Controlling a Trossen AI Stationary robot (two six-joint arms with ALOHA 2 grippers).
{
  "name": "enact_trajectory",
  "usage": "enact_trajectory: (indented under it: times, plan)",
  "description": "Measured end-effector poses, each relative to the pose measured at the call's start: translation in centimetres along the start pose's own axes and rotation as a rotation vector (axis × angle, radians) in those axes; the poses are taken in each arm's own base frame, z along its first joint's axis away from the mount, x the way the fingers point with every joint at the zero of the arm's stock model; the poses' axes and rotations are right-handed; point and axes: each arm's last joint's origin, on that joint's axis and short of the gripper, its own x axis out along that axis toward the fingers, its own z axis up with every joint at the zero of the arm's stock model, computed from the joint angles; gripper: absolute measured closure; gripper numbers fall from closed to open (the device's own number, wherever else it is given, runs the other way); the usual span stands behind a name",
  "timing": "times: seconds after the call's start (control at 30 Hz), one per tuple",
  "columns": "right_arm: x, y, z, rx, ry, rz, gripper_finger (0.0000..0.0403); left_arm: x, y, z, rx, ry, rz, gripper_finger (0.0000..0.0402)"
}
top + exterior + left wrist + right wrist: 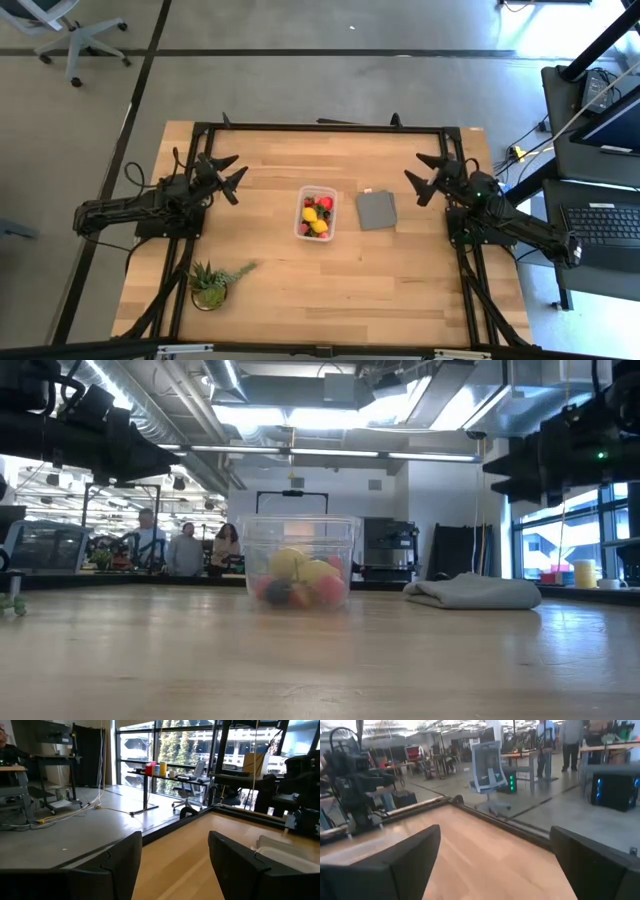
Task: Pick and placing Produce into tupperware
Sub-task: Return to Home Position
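High: tupperware [317, 214] mid bench [300, 290], produce [318, 212] inside; left gripper [231, 171], right gripper [414, 171] out at bench ends. Low: produce piled in tupperware. Wrists: both arms' fingers [120, 865] wide apart, empty. Homing: retract w/o dipping, clear of tupperware.

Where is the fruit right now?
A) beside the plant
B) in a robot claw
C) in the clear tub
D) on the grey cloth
C: the red and yellow fruit lies inside the clear tub at the table's middle, while the left gripper and the right gripper are open and empty.
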Motion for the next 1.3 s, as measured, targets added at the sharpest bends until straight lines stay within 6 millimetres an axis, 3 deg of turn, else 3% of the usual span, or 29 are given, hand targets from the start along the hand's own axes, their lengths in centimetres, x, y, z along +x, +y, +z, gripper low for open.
enact_trajectory:
  times: [0.2, 1.3]
  plan:
    - [0.02, 0.0, -0.05, -0.133, 0.007, 0.0, 0.0026, 0.0, 0.0, 0.0, 0.0, 0.0, -0.001, 0.0182]
    - [0.02, 0.0, -0.03, -0.106, 0.006, 0.0, 0.0026, 0.0, 0.0, 0.0, -0.002, 0.0, -0.001, 0.0182]
